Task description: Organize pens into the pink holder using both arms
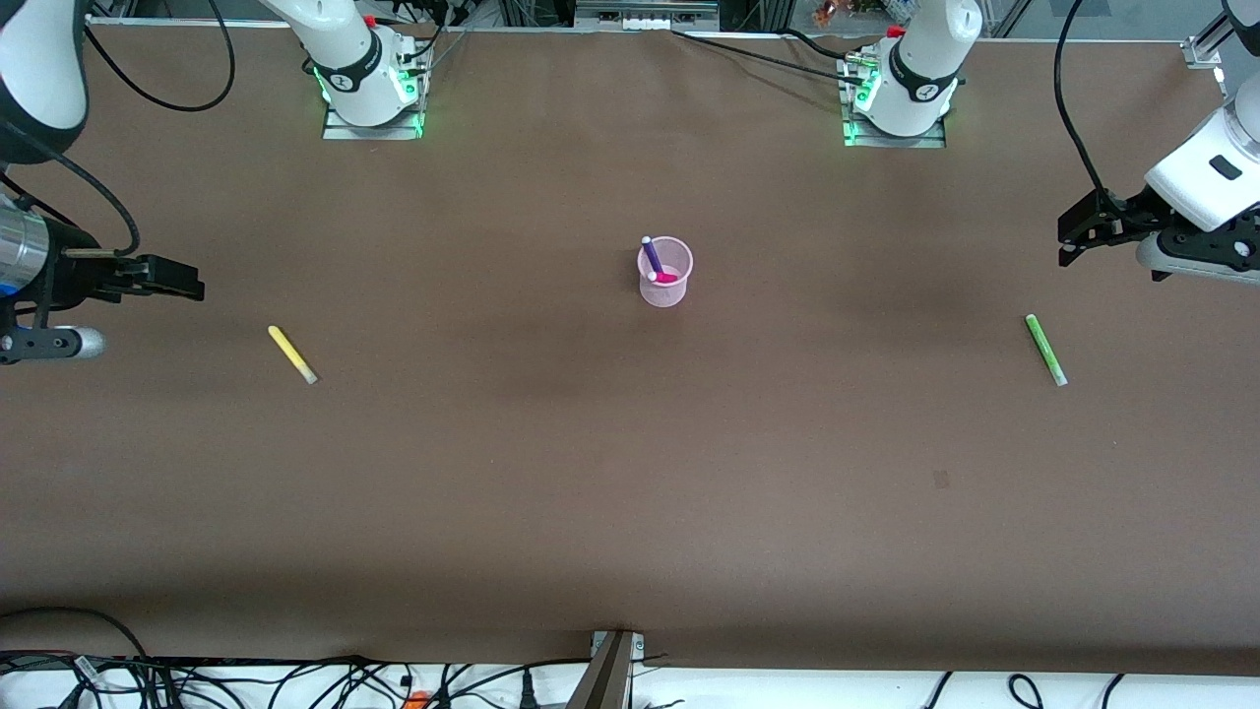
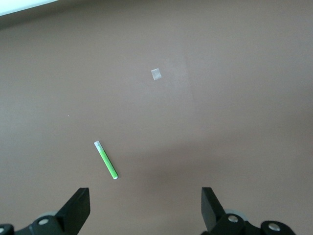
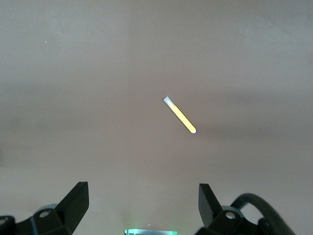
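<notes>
Green pen (image 1: pixel 1045 349) and yellow pen (image 1: pixel 292 354) flat on table, left pincer (image 1: pixel 1075 239) and right pincer (image 1: pixel 182 286) both wide apart, empty.

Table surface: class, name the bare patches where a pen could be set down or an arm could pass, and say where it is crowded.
Bare: the table between the yellow pen and the pink holder, between the holder and the green pen, and the whole stretch nearer the camera. Crowded only inside the holder. Open right gripper and left gripper wait above the table's ends.
</notes>
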